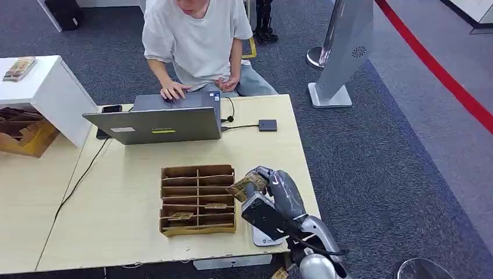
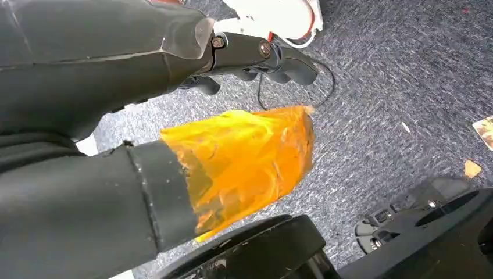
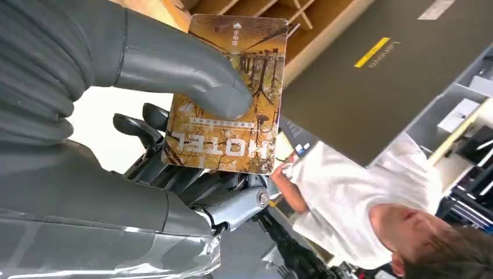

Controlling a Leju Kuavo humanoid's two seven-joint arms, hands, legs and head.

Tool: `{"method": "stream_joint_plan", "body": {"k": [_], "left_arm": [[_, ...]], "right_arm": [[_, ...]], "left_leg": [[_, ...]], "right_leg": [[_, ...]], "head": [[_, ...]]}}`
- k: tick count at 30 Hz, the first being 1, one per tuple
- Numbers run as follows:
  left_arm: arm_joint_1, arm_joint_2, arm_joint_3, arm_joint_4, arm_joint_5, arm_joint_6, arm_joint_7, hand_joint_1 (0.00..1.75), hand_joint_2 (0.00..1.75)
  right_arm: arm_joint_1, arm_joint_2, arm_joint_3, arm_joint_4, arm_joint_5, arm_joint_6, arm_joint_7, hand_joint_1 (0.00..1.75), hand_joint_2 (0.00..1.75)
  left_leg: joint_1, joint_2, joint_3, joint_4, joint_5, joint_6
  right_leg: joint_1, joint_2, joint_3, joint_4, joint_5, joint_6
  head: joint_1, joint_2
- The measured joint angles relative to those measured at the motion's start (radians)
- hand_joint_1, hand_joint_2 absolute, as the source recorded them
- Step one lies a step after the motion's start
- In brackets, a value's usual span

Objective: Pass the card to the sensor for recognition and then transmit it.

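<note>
My right hand (image 1: 264,195) pinches the hotel card (image 3: 228,96) (thumb on its face); the sensor pad (image 1: 263,237) lies at six o'clock, just beneath.

The card (image 3: 229,99) is amber-brown with dark tree shapes and white "HOTEL" lettering; the tabletop (image 1: 128,192) is pale wood, the carpet (image 1: 372,168) blue-grey.

A person (image 1: 197,40) in a pale tee sits at the far edge of the wooden table (image 1: 116,232), one hand on an open grey laptop (image 1: 157,122). A brown cardboard divider tray (image 1: 197,200) sits mid-table, and a phone (image 1: 110,108) lies just left of the laptop.
</note>
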Motion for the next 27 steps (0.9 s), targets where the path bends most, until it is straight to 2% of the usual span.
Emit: {"method": "stream_joint_plan", "body": {"k": [27], "left_arm": [[0.0,0.0,0.032,0.0,-0.019,0.005,-0.002,0.0,0.0]], "right_arm": [[0.076,0.016,-0.043,0.083,-0.023,0.002,0.007,1.75,1.75]], "left_leg": [[0.0,0.0,0.0,0.0,0.0,0.0]], "right_leg": [[0.0,0.0,0.0,0.0,0.0,0.0]], "head": [[0.0,0.0]]}}
